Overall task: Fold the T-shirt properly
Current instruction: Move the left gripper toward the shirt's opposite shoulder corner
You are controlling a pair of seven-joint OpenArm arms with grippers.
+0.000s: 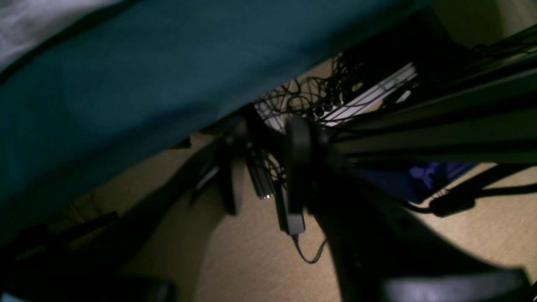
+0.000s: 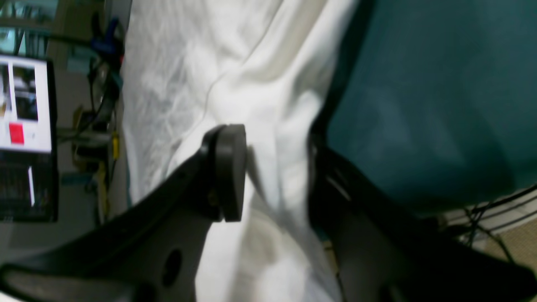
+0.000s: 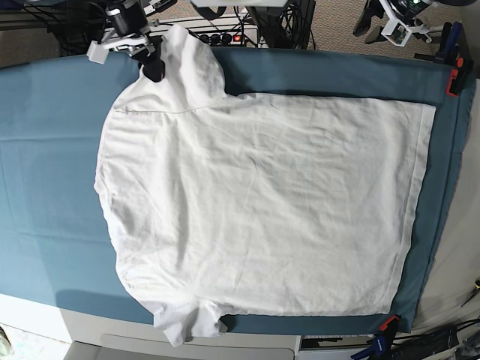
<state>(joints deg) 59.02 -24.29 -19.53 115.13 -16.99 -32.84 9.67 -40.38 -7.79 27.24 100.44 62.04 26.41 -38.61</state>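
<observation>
The white T-shirt (image 3: 262, 202) lies spread flat on the teal table cloth (image 3: 45, 150), with its hem toward the right. My right gripper (image 3: 152, 69) is at the back left and is part open around the shirt's far sleeve (image 3: 184, 64), which is raised off the cloth and casts a shadow. In the right wrist view, bunched white fabric (image 2: 268, 105) runs between the two dark fingers (image 2: 228, 172). My left gripper (image 3: 394, 22) is behind the table's back right edge. In the left wrist view it (image 1: 264, 167) is open and empty, over the floor beside the hanging cloth (image 1: 105, 84).
A power strip and tangled cables (image 3: 225, 34) sit behind the back edge. Orange and blue clamps (image 3: 455, 75) (image 3: 386, 324) pin the cloth at the right corners. A monitor (image 2: 25, 105) stands beyond the table. Black frame bars (image 1: 440, 126) cross beside my left gripper.
</observation>
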